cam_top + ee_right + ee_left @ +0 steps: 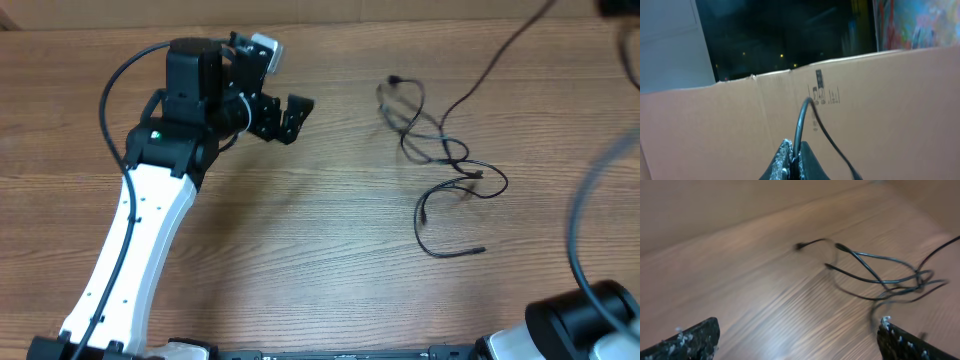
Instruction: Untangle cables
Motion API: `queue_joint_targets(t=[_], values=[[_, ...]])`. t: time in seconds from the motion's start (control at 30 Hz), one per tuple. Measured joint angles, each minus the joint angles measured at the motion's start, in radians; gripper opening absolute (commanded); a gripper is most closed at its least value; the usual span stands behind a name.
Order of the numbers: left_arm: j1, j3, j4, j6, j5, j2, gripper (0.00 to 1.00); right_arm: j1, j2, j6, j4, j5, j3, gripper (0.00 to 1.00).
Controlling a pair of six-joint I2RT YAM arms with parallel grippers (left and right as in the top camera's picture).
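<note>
Black rubbery fingers (690,340) sit in the bottom corners of my left wrist view, so the left gripper (797,325) is spread wide, hovering over the pale brown wood-grain tabletop (740,280). Just beyond it lie the thin black flexible cables (875,275), loose overlapping loops resting on the wood, with one small plug tip (800,245) poking out at the left of the tangle. From overhead I see that gripper (290,115) on its white-and-black arm over the left half of the table, well apart from the cables (440,160), which sprawl right of centre. One long strand (495,55) leaves the tangle and climbs toward the far right edge of the view. Over to the right wrist camera: the right gripper (792,160) is pressed together, pinching a thin black cable strand (805,112) that arcs up out of the tips and drops away to the right. Behind it stands a brown cardboard wall (890,100) with small printed marks, and past its top edge I see darkness with a few faint lights, between a pale wall on the left and a colourful picture on the right.
</note>
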Motion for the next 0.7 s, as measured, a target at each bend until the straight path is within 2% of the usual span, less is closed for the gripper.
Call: queue_joint_targets(t=[0.17, 0.27, 0.37, 0.5, 0.7], values=[[-0.037, -0.002, 0.297, 0.02, 0.309, 0.129, 1.0, 0.0, 0.041, -0.011, -0.068, 0.0, -0.015, 0.04], [-0.116, -0.001, 0.483, 0.019, 0.412, 0.209, 1.0, 0.0, 0.092, -0.016, -0.094, -0.001, -0.036, 0.04], [-0.214, -0.003, 0.607, 0.019, 0.461, 0.26, 1.0, 0.0, 0.098, -0.018, -0.111, 0.0, -0.037, 0.04], [-0.335, -0.003, 0.673, 0.018, 0.475, 0.306, 1.0, 0.0, 0.079, -0.019, -0.116, 0.0, -0.037, 0.04], [-0.386, -0.003, 0.67, 0.018, 0.464, 0.343, 0.99, 0.0, 0.076, -0.02, -0.126, 0.0, -0.037, 0.04]])
